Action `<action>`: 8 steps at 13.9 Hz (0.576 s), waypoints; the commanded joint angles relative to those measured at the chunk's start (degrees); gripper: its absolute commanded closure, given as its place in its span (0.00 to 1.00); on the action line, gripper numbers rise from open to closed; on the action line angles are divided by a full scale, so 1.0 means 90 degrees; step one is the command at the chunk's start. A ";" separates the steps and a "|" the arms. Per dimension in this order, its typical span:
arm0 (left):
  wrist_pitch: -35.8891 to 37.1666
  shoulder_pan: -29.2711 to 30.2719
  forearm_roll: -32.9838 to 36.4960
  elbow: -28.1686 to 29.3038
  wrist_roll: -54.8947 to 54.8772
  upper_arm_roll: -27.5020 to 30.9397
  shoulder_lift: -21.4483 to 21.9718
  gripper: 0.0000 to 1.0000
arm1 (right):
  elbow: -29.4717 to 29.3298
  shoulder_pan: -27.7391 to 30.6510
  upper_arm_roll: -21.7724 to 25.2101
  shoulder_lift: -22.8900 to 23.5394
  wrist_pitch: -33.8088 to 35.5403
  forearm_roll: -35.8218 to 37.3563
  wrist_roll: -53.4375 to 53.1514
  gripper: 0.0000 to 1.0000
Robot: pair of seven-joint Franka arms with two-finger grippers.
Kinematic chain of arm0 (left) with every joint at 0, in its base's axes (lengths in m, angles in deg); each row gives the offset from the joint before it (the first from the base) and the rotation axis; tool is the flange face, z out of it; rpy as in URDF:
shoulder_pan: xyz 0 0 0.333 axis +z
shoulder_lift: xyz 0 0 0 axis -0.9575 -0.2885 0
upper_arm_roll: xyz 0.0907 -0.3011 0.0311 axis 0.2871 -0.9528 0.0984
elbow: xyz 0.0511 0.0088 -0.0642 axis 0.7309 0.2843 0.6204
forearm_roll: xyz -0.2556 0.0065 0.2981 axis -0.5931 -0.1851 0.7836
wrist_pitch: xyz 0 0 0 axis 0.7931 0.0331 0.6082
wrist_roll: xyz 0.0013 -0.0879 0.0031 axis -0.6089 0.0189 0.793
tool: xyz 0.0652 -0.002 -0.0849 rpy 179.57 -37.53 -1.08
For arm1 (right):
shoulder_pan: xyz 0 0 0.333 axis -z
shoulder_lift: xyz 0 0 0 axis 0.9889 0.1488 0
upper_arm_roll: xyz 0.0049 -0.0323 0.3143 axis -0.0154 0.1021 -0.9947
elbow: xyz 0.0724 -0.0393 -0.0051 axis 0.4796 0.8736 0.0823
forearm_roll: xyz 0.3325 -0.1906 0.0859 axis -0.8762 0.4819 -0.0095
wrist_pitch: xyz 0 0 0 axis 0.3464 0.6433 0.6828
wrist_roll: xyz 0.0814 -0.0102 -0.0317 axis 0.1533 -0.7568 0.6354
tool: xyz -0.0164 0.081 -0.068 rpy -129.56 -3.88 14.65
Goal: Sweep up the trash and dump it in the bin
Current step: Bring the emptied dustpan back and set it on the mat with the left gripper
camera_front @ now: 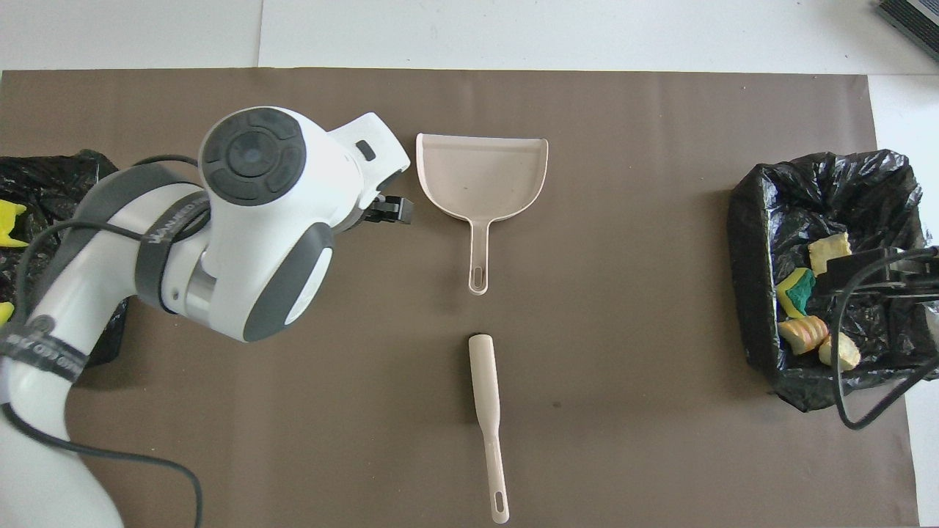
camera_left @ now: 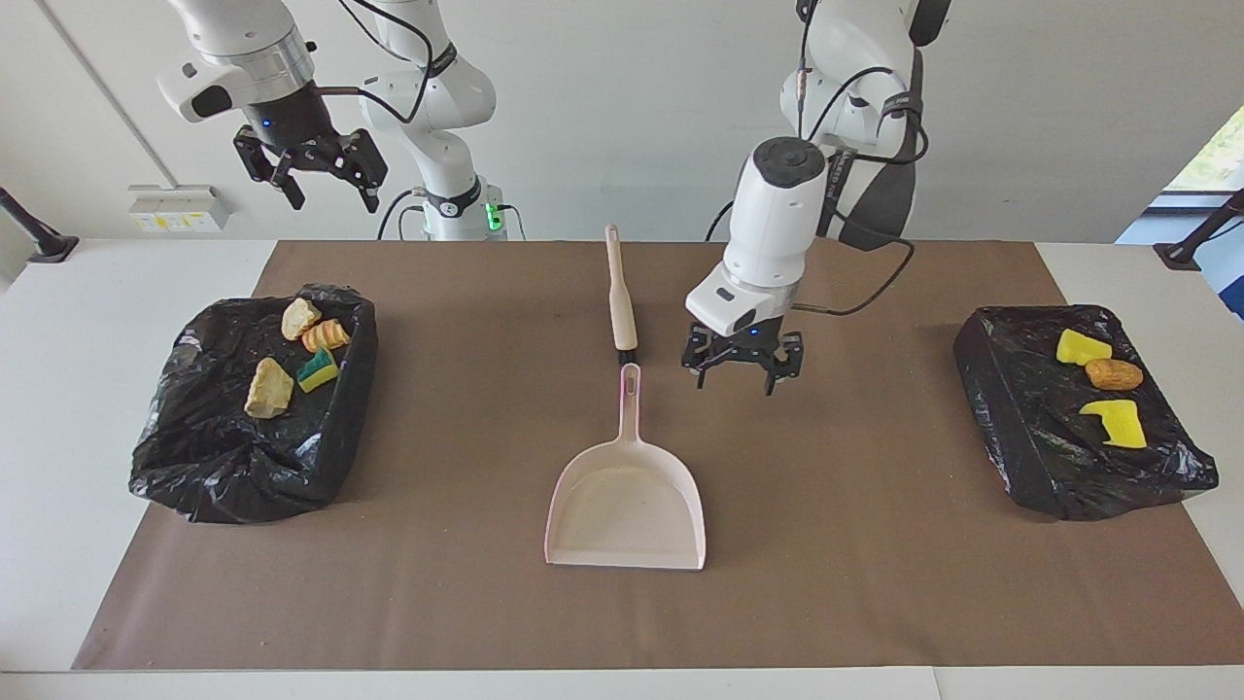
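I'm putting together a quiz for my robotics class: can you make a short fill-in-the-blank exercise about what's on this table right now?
1. The pink dustpan lies on the brown mat and holds ____ scraps.
2. The bin at the right arm's end of the table holds ____ scraps.
3. The left gripper hangs ____ over the mat, beside the dustpan's handle.
4. The brush lies ____ the robots than the dustpan.

Missing words: no; four; open; nearer to
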 commanded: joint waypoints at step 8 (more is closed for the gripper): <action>0.2410 0.2000 0.0028 -0.0295 -0.2509 -0.0019 0.1943 0.00 | -0.0015 0.0091 -0.0045 -0.0005 0.0061 -0.0042 0.0095 0.00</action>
